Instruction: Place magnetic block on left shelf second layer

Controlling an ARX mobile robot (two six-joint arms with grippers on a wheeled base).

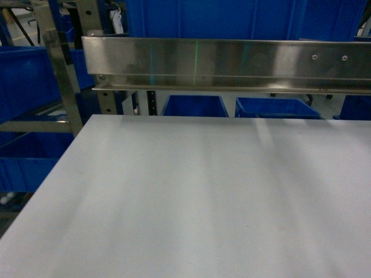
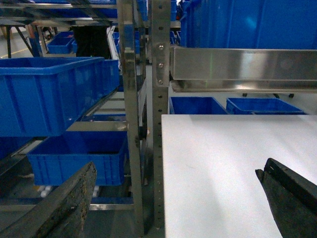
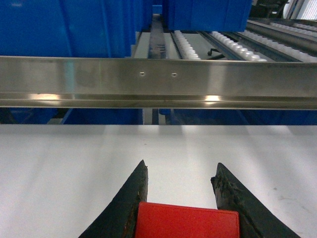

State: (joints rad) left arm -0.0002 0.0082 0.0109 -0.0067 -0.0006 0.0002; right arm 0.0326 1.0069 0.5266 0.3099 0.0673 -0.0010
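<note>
Right fingers (image 3: 181, 186) grasp the magnetic block (image 3: 187, 219) above the white tabletop (image 3: 74, 163); left fingers (image 2: 173, 193) spread wide

Two black, tapered fingers (image 2: 64, 203) on the left gripper (image 2: 181, 198), surfaces rough and scuffed with pale wear marks. Same black, pointed, curved fingers (image 3: 130, 203) on the right gripper (image 3: 181, 173), matte with a pitted, worn texture along the edges. No cables, screws or markings on the fingers.
</note>
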